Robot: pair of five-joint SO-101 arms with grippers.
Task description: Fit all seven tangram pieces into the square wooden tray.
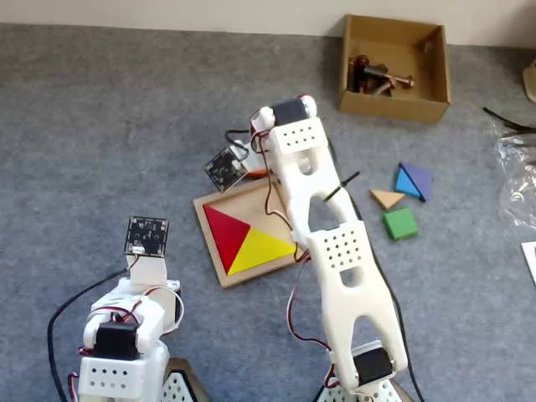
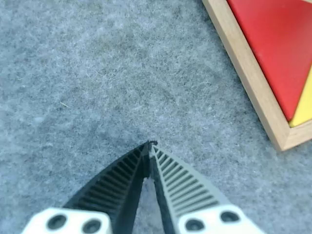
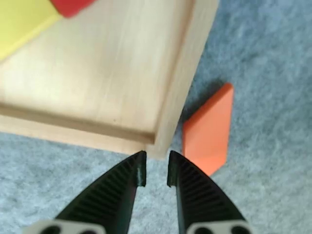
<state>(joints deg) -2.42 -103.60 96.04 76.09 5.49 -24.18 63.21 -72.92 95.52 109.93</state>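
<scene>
Two pieces lie in the wooden tray (image 1: 207, 243): one red triangle (image 1: 224, 230) and one yellow triangle (image 1: 261, 249). One orange parallelogram (image 3: 209, 129) lies on the carpet just beside the tray's corner. The right gripper (image 3: 156, 170) is at this corner, its jaws a little apart and holding nothing. Four pieces lie well apart from the tray: blue triangle (image 1: 406, 182), purple piece (image 1: 421, 177), tan triangle (image 1: 386, 198), green square (image 1: 400, 224). The purple piece is partly hidden under the blue one. The left gripper (image 2: 149, 146) is closed on nothing, over the carpet. The right arm (image 1: 335, 251) covers part of the tray.

The counter (image 1: 100, 109) is wearing a fuzzy, matt grey cloth. The square wooden tray (image 3: 97, 92) is showing pale, smooth, grained wood, and the red piece (image 1: 223, 231) and yellow piece (image 1: 264, 249) in it are looking smoothly painted. The left pincer (image 2: 149, 146) and right pincer (image 3: 156, 171) are showing ribbed, matt dark plastic. At one o'clock, a box (image 1: 392, 107) is looking like plain brown cardboard.
</scene>
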